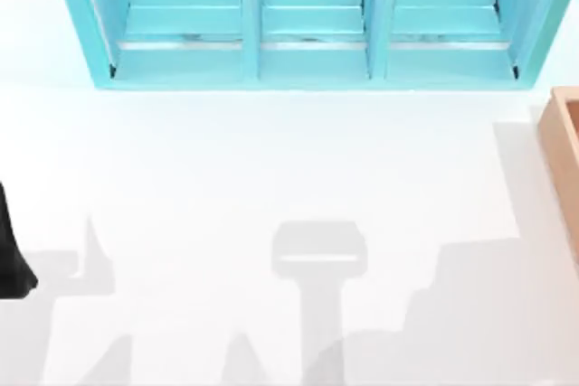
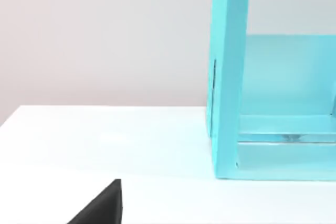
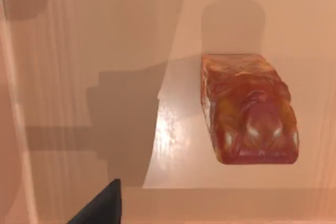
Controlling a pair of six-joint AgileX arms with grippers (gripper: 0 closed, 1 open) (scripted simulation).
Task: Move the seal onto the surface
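Observation:
The seal (image 3: pixel 249 111), a blocky orange-red figure, lies on the tan wooden floor of the box in the right wrist view. My right gripper looks down on it from above and is apart from it; a black tip of that gripper (image 3: pixel 102 205) shows at the picture's edge. The surface (image 1: pixel 271 178) is the broad white tabletop in the top view. My left arm (image 1: pixel 11 255) is parked at the table's left edge, and a black tip of its gripper (image 2: pixel 102 205) hangs over the white top.
A turquoise shelf unit (image 1: pixel 308 24) with three bays stands along the back of the table; its side wall (image 2: pixel 228 77) is close in the left wrist view. The tan wooden box (image 1: pixel 565 151) sits at the right edge. Grey shadows fall across the front of the table.

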